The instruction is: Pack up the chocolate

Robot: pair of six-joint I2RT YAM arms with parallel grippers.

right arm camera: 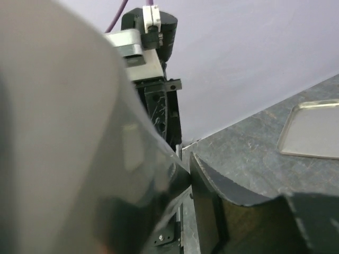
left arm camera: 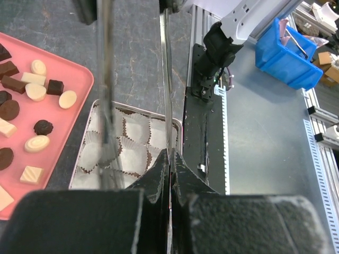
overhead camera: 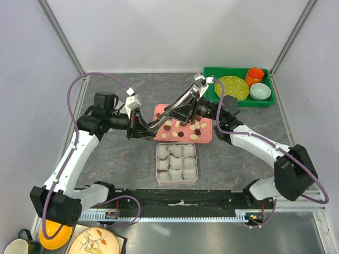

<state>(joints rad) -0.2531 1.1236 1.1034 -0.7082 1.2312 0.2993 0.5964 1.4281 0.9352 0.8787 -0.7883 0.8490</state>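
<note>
Several dark brown and cream-white chocolates (overhead camera: 183,128) lie on a pink tray (overhead camera: 159,109) at mid table; they also show in the left wrist view (left arm camera: 37,92). A metal tin (overhead camera: 157,164) lined with white paper cups (overhead camera: 176,163) stands just in front of the tray; no chocolate shows in the cups. My left gripper (overhead camera: 142,125) is shut on one arm of a pair of metal tongs and my right gripper (overhead camera: 194,98) is closing on the pair, held tilted above the tray. One thin arm of the tongs runs up from my left gripper (left arm camera: 170,159). The tongs fill much of the right wrist view beside my right gripper (right arm camera: 189,174).
A green bin (overhead camera: 212,71) at the back right holds a yellow plate (overhead camera: 233,87), an orange cup (overhead camera: 255,75) and a pale bowl (overhead camera: 260,91). A black rail (overhead camera: 180,198) runs along the near edge. Pale walls close in the table on three sides.
</note>
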